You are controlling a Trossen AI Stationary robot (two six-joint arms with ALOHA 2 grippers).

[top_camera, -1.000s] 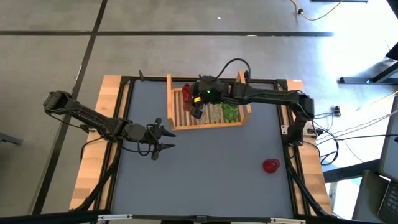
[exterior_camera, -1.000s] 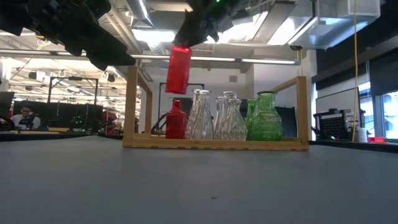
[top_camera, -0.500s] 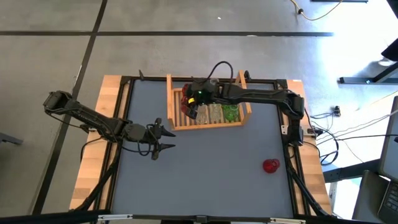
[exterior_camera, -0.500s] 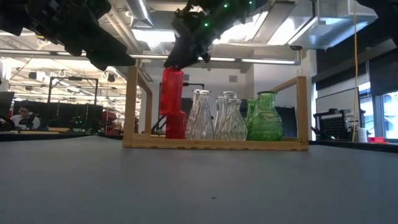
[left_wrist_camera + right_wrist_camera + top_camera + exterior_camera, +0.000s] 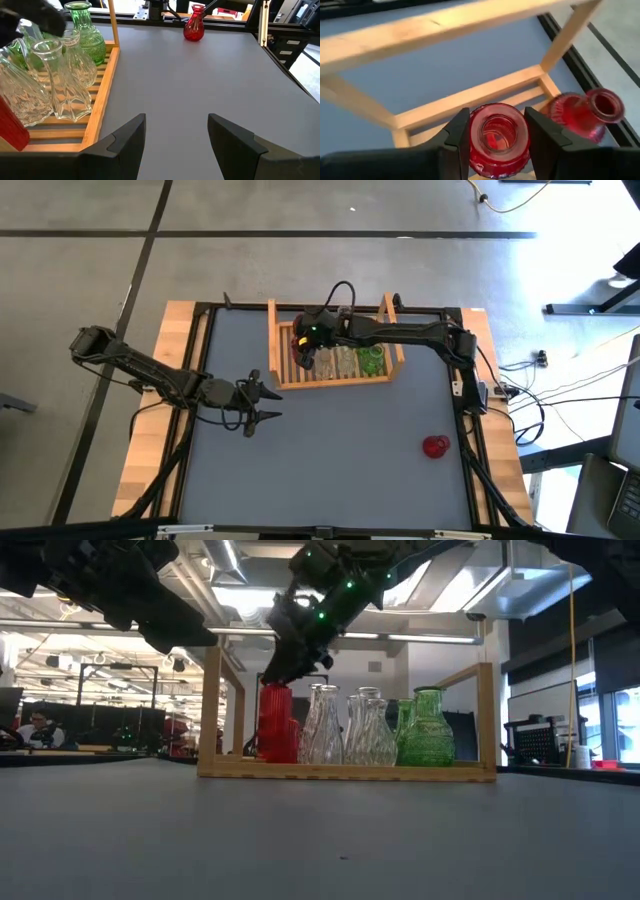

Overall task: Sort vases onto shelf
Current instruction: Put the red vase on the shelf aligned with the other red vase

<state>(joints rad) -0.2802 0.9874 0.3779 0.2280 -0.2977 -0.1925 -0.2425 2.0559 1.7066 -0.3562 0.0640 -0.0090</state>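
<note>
The shelf [image 5: 335, 381] stands at the table's far middle. In it are clear vases [image 5: 320, 726], green vases [image 5: 428, 728] and a small red vase [image 5: 592, 112]. My right gripper [image 5: 281, 680] reaches in over the shelf's left end, shut on a tall ribbed red vase [image 5: 275, 725]. This vase's bottom is down at the level of the shelf's slats. Another red vase [image 5: 435, 446] stands alone on the table's near right. My left gripper [image 5: 268, 402] hangs open over the table, left of the middle, with nothing between its fingers. My right gripper pinches the tall red vase at its open mouth [image 5: 495, 131], one finger on either side of the rim. The fingers come slanting down from above and from the table's right. The vase stands upright below them, but I cannot tell if its bottom touches the slats.
The shelf's raised side boards [image 5: 211, 705] and top rail [image 5: 445, 25] stand close around the held vase. The clear vases are right beside it. Open grey tabletop [image 5: 200, 75] lies between the shelf and the lone red vase.
My right gripper has gone down and toward the table's left edge with the tall red vase. The vase hung above the shelf and has sunk upright into the shelf's left end, in front of the small red vase.
</note>
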